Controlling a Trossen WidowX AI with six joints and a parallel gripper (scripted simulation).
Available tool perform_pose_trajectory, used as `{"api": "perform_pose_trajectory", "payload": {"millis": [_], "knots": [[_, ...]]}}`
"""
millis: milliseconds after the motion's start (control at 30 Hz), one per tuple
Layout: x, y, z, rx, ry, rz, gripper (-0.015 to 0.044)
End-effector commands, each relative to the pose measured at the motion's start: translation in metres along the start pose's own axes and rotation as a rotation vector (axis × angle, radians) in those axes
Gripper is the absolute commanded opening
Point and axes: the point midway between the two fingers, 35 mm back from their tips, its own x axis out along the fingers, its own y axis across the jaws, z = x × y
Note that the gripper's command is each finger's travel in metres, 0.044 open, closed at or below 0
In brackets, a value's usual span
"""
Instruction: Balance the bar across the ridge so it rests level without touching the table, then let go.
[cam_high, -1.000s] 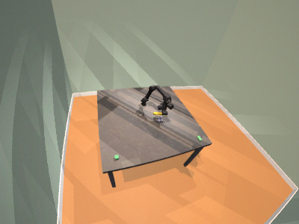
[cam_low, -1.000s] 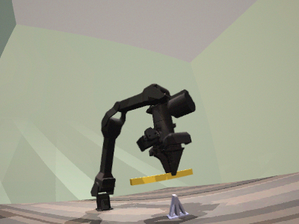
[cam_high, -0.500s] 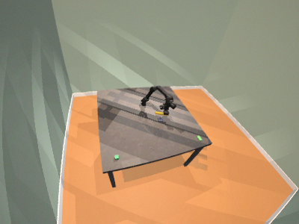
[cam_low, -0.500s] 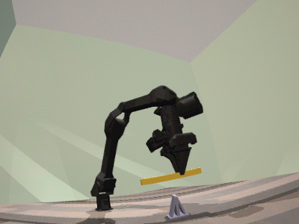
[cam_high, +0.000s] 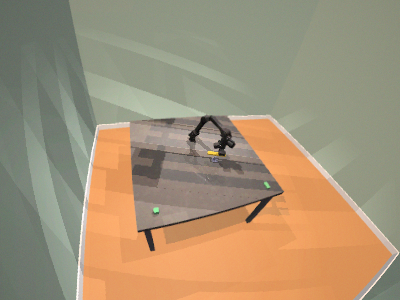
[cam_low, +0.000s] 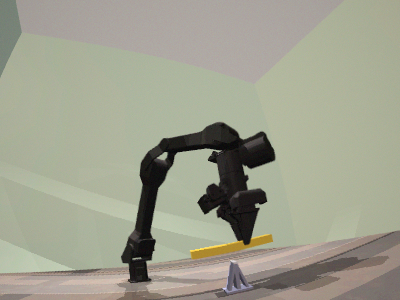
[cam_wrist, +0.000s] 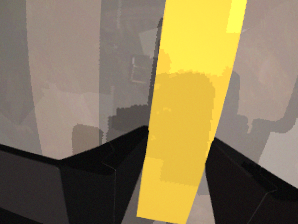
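Big grey counter (cam_high: 165, 200), black arm (cam_low: 150, 185) arched over it. The jaws are clamped on the yellow bar (cam_low: 220, 248) near one end, holding it in the air, slightly tilted, just above the small pale ridge (cam_low: 236, 280) and not touching it.

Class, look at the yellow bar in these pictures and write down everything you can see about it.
The yellow bar is a long, flat, plain strip with squared ends and no markings; its material cannot be told. The gripper is shut on it, off-centre toward one end. It hangs in the air above the table, slightly tilted, with the small grey ridge under it. Only the fingers touch it.
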Motion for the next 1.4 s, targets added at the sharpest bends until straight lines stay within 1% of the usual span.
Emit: {"api": "perform_pose_trajectory", "payload": {"millis": [0,200,1367], "knots": [[0.0089,-0.0011,0.0012,0.004,-0.002,-0.008,0.0000],[0.0160,-0.0008,0.0019,0.004,-0.002,-0.008,0.0000],[0.0158,-0.0006,0.0019,0.004,-0.002,-0.008,0.0000]]}}
